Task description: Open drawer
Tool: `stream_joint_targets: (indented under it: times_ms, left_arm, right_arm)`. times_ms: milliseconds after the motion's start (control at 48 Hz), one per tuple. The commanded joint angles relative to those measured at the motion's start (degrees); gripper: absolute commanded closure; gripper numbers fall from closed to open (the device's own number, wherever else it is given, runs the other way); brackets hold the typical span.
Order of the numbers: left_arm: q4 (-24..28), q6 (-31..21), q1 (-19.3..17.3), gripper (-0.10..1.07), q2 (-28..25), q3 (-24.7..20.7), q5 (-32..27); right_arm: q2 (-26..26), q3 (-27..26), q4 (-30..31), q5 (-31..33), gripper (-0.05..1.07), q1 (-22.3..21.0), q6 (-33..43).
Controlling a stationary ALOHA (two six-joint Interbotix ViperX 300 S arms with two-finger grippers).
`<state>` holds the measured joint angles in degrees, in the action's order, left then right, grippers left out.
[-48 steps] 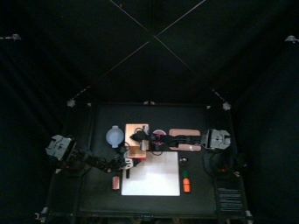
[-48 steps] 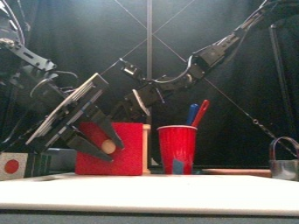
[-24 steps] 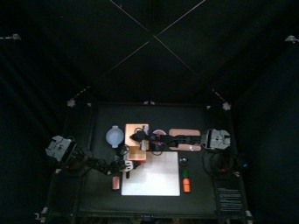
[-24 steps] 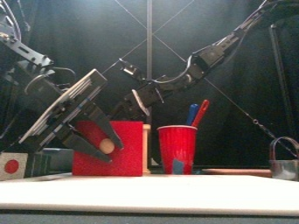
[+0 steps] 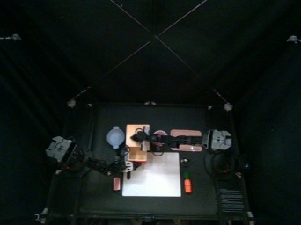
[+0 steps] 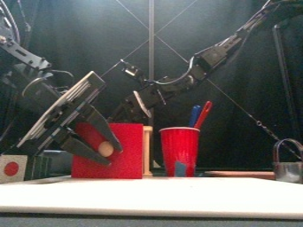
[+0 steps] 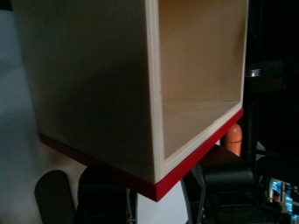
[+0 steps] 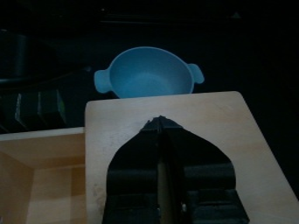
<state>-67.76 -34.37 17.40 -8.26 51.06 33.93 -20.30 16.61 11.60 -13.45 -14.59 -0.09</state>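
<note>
Wood fills most of what my left wrist camera sees: the drawer (image 7: 93,87) is a pale box with a hollow side and a red edge running along one face. My left gripper (image 7: 152,199) has its jaws apart, one on each side of the box's round knob. I cannot tell whether either jaw presses on it.

From the front, the same unit shows a red face low on the left side of the table. A small round wooden knob (image 6: 106,149) sits on that face, right where my left fingers (image 6: 92,133) come down at a slant. My left arm enters from the left; my right arm slopes down from the upper right and ends just behind the box.

My right gripper (image 8: 159,124) has its jaws together, only a thin slit between them, with the tips over the box's flat wooden top. Beyond the top lies a blue bowl (image 8: 146,74).

From above, the drawer is a narrow tan rectangle on the left half of the table. It stands at the far left corner of the white sheet (image 5: 157,174), with the bowl just to its left. A pink piece (image 5: 185,134) lies to its right, beyond the sheet's far edge. An orange stick (image 5: 188,186) lies just off the sheet's right side. In the front view, a red cup (image 6: 180,149) holding pens (image 6: 199,115) stands just right of the red face.
</note>
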Motion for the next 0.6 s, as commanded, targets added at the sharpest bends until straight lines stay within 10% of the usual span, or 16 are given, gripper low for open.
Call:
stream_joint_targets:
  times_ms: [0, 583]
  left_arm:
    - [0.3, 0.2, -1.2, 0.31, -0.1, -0.4, -0.1]
    - [0.4, 0.5, -0.2, 0.24, -0.1, -2.8, -0.2]
  right_arm:
    - [0.4, -0.1, -0.1, 1.3, 1.00, -0.1, 0.0]
    - [0.4, 0.0, 0.0, 2.0, 1.00, -0.1, 0.0]
